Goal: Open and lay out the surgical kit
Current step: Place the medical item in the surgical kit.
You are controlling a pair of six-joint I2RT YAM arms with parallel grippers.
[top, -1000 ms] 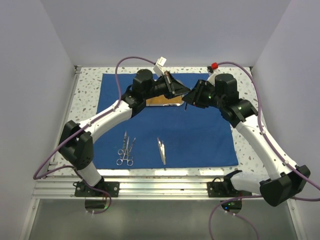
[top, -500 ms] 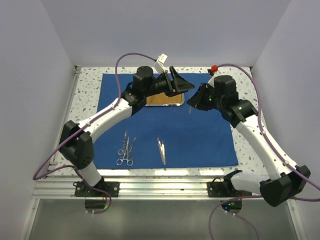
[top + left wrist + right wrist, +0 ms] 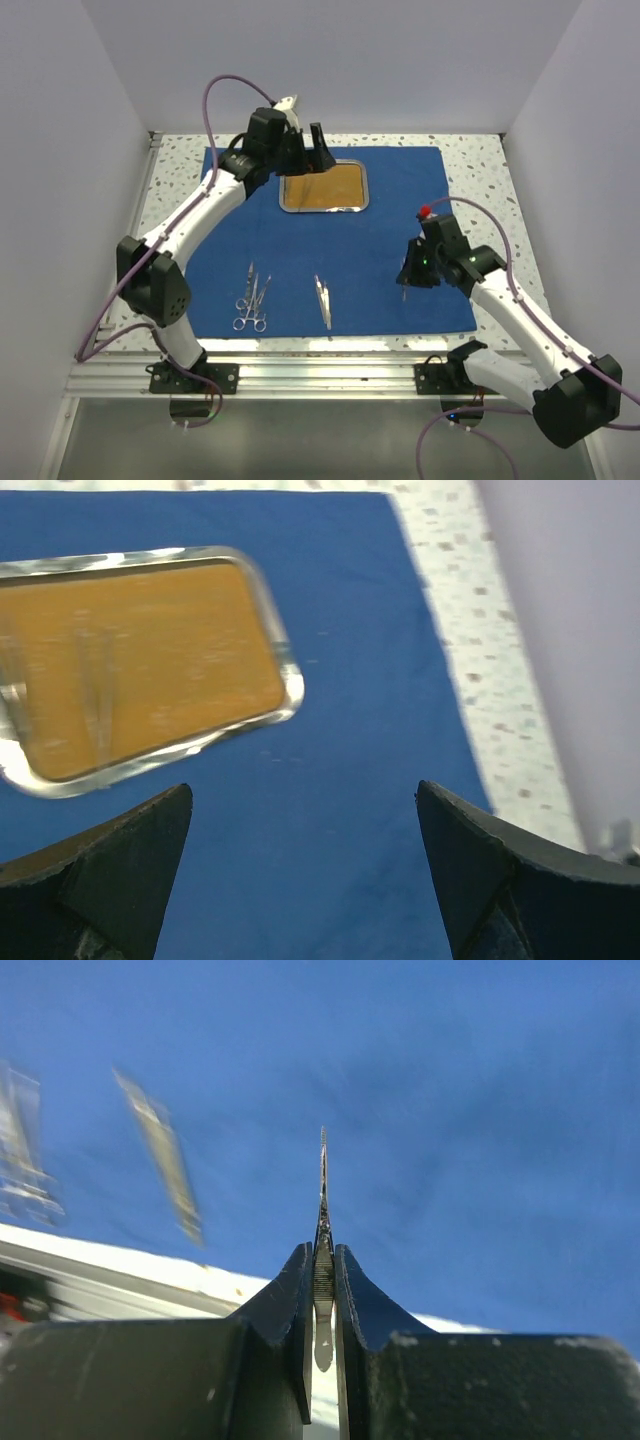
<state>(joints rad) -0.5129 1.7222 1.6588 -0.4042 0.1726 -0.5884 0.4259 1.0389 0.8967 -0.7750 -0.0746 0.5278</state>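
As seen from above, large royal-blue cloth wrap (image 3: 400,200), matte and smooth, lying flat over a pale speckled table (image 3: 480,160). Toward the far edge of the cloth, a small rounded-rectangular steel tray (image 3: 324,209) with a shiny rim and a flat orange-brown inside. Near the front left of the cloth, two slim silver ring-handled instruments (image 3: 251,298) side by side, too small to tell scissors from forceps. Just to their right and apart from the pair, straight pointed tweezers (image 3: 322,300).

Left gripper (image 3: 308,163) hovering by the tray's far left corner, black wedge-shaped fingers (image 3: 100,880) spread wide and holding nothing, blue cloth showing between them.

Right gripper (image 3: 405,285) over the right front part of the cloth, well apart from the tray. Both of its black fingers (image 3: 280,1300) pinched tight on a thin silver instrument (image 3: 323,1190), seen edge-on and finely serrated, tip pointing away from the claw toward the cloth. No contact between tip and cloth.
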